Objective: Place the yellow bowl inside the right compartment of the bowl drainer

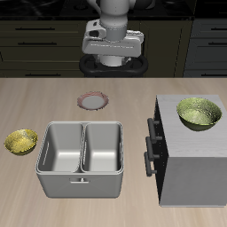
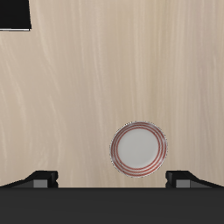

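My gripper (image 1: 112,55): raised at the table's back, above the wood, holding nothing. In the wrist view the two fingertips (image 2: 42,178) stand wide apart with bare table between them.

Wrist view only: a small white plate (image 2: 138,147) with a reddish rim, lying flat on the table (image 2: 87,87) between the fingertips; a dark corner of something at the frame's edge, too little to name. This view shows neither bowl, nor the drainer.

Exterior view only:
- Yellow bowl (image 1: 21,141): small, shallow, round, shiny golden-yellow with a textured, glassy surface. Upright on the table just beside the drainer's outer wall, apart from it, well away from my gripper.
- Drainer (image 1: 80,160): grey metal tub, rounded rim, one central divider, two deep bins of near-equal size, both holding nothing. The right compartment (image 1: 63,150) is the bin nearest the yellow bowl.
- Grey box (image 1: 191,155) with dark handles on the side facing the drainer; a larger greener bowl (image 1: 199,113) sits on its top.
- The plate also shows here, behind the drainer.
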Motion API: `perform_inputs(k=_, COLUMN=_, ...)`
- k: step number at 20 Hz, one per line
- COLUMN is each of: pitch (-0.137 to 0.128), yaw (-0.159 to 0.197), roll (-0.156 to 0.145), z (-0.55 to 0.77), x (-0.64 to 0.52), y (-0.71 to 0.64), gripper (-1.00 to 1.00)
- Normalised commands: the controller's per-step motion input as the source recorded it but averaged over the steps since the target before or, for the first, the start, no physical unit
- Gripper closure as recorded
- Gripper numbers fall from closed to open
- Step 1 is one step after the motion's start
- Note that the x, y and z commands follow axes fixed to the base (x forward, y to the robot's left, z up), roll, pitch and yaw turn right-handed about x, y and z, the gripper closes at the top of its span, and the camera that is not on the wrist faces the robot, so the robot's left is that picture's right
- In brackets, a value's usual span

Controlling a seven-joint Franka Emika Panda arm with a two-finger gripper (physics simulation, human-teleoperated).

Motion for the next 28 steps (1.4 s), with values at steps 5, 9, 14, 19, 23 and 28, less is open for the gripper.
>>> perform_inputs(k=5, pitch=-0.014, yaw=-0.011, roll=-0.012, z=0.10, x=0.03, y=-0.31, gripper=-1.00)
perform_inputs(k=9, pitch=-0.019, yaw=-0.004, roll=0.009, z=0.12, x=0.04, y=-0.37, gripper=-1.00)
perform_inputs(k=14, pitch=-0.039, yaw=-0.002, roll=-0.007, z=0.18, x=0.03, y=-0.53, gripper=-1.00)
perform_inputs(k=19, pitch=-0.039, yaw=-0.017, roll=-0.031, z=0.17, x=0.07, y=-0.57, gripper=-1.00)
perform_inputs(k=23, pitch=-0.027, yaw=-0.033, roll=-0.081, z=0.14, x=0.04, y=-0.68, gripper=-1.00)
perform_inputs(k=28, pitch=-0.013, yaw=0.001, roll=-0.066, z=0.08, x=0.02, y=-0.57, gripper=-1.00)
